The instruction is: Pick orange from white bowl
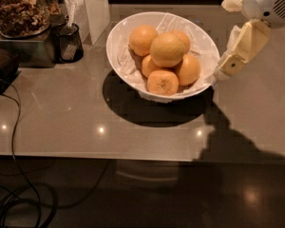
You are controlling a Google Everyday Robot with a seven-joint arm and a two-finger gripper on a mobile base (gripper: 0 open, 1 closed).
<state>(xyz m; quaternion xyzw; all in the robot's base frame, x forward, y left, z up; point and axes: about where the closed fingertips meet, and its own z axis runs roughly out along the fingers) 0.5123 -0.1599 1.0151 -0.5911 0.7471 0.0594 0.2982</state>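
Note:
The white bowl (118,42) stands on the grey counter, lined with crinkled white paper and holding several orange fruits. The orange (167,49), the largest and palest, lies on top of the pile in the middle. A flattened fruit with a dimpled top (162,82) lies at the bowl's front. My gripper (230,63), cream-coloured, hangs at the right, just outside the bowl's right rim, well above rim height. It is apart from the orange and holds nothing that I can see.
A glass jar of nuts (19,8) stands on a metal box at the back left. Beside it are a black mesh cup (69,42) and a white upright block (95,6). Black cables (19,194) hang below the counter's front edge (85,155).

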